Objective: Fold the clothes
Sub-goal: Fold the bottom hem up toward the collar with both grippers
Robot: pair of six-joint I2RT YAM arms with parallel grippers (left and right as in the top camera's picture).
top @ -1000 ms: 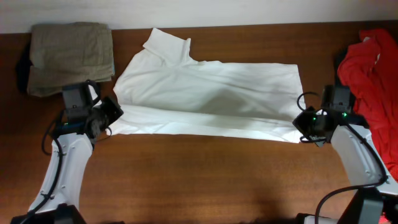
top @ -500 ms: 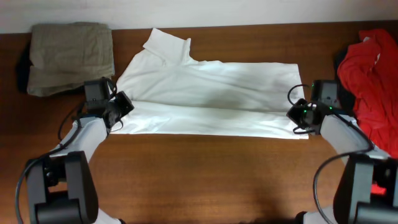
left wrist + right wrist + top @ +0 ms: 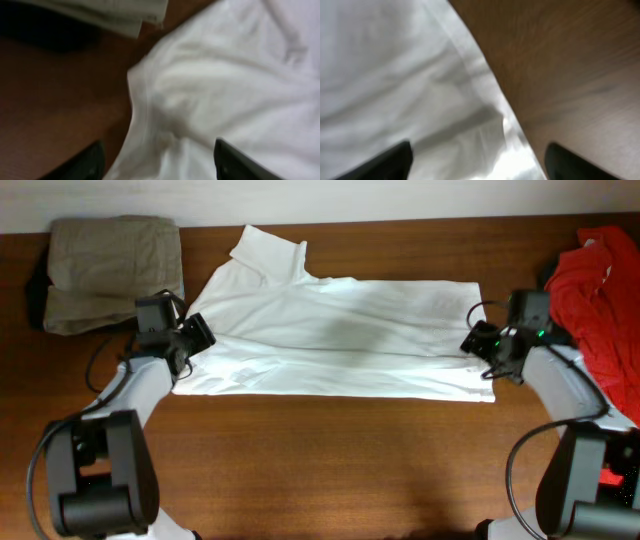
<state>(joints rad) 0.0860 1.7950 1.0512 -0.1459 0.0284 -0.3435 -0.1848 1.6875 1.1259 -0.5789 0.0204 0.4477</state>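
The white shirt [image 3: 330, 330] lies flat across the middle of the table [image 3: 330, 470], stretched from my left side to my right, with a sleeve [image 3: 270, 250] at the far left corner. The near half looks doubled over itself. A long straight edge runs along the front, a soft crease line lies above it, and the cloth has only shallow wrinkles.

My left gripper [image 3: 190, 340] sits at the shirt's left edge and my right gripper [image 3: 480, 345] at its right edge. In both wrist views my fingers [image 3: 90, 162] stand wide apart with loose cloth lying between them, so neither hand pinches anything.

I judge that the first lengthwise fold is laid down. The next move calls for lowering my grippers and taking fresh pinches for the next fold. The fabric is thin, so I expect it to slip or bunch if I catch only one layer.

A folded khaki garment [image 3: 112, 270] rests beyond my left hand, and a red garment [image 3: 600, 290] is heaped at the right end of the table.
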